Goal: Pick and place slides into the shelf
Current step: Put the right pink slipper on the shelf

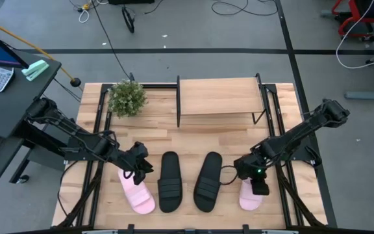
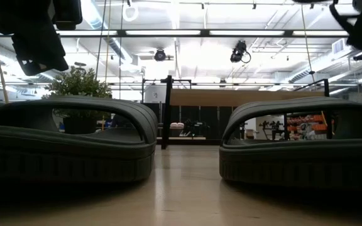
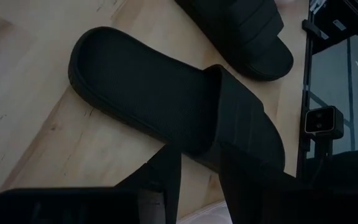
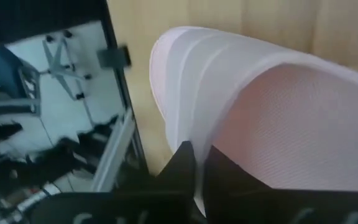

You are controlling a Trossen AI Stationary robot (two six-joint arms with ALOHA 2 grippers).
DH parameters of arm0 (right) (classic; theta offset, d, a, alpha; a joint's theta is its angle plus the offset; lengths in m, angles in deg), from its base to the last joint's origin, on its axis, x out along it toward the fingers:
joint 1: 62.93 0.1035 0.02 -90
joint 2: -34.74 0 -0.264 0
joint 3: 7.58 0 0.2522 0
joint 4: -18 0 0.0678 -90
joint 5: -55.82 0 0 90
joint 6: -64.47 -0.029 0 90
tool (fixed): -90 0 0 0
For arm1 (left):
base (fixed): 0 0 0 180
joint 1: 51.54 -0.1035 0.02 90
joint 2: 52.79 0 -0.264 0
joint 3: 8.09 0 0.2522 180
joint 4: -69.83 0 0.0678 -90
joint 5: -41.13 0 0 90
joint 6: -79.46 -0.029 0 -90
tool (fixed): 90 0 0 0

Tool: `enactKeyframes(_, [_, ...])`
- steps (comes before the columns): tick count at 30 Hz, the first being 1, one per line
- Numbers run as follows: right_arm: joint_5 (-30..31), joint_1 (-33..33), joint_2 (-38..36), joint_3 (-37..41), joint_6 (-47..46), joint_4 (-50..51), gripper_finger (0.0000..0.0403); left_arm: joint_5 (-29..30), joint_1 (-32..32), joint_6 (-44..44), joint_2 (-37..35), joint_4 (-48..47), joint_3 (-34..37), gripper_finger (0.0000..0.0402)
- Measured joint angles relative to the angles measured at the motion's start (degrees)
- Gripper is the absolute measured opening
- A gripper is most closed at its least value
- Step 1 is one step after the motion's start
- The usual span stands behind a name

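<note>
The right gripper [image 1: 258, 184] sits low at the front right of the table, its dark fingers [image 4: 182, 165] clamped on the edge of a pale pink slide [image 1: 250, 197]. In the right wrist view that slide's wide ribbed strap arches just past the fingertips, with the textured footbed beneath it.

Just to the inner side of this claw lie two black slides, one [image 1: 208, 181] nearest it and the other [image 1: 169, 182] beyond, both flat on the slatted table [image 1: 154, 136], side by side, each with a broad ribbed strap.

Farther across, the left gripper [image 1: 137, 170] hangs over the heel end of the second pink slide [image 1: 137, 193]. Its fingers [image 3: 163, 171] stand partly apart; they grip nothing.

Well behind both claws, at the back of the table, stands the shelf [image 1: 219, 97], a light plywood board on thin black uprights. A small potted plant [image 1: 127, 97] stands beside it, on the left arm's side.
</note>
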State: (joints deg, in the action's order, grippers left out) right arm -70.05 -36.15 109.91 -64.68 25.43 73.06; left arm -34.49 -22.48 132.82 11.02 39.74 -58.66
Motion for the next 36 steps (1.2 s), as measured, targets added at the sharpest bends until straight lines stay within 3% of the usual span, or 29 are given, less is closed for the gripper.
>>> enactKeyframes(4, [2.2, 0.0, -4.6, -4.5, 5.4, 13.2, 0.0012, 0.0, 0.0, 0.0, 0.0, 0.0, 0.0, 0.0105])
enactKeyframes(10, [10.8, -2.6, -8.0, -15.2, 15.9, 31.8, 0.0009, 0.1, 0.0, -0.1, 0.0, 0.0, 0.0, 0.0099])
enactKeyframes(17, [20.9, -11.4, -8.2, -25.0, 25.9, 42.3, 0.0009, 0.2, 0.0, -0.1, 0.0, 0.0, 0.0, 0.0091])
enactKeyframes(26, [20.5, -30.5, -8.2, -31.2, 43.4, 47.4, 0.0009, 0.2, 0.0, 0.0, 0.0, 0.0, 0.0, 0.0078])
enactKeyframes(32, [14.2, -44.8, -8.0, -32.5, 51.5, 48.7, 0.0009, 0.2, 0.0, 0.0, 0.0, 0.0, 0.0, 0.0073])
enactKeyframes(36, [14.3, -51.0, -7.0, -32.5, 57.2, 48.2, 0.0009, 0.2, 0.0, 0.0, 0.0, 0.0, 0.0, 0.0075])
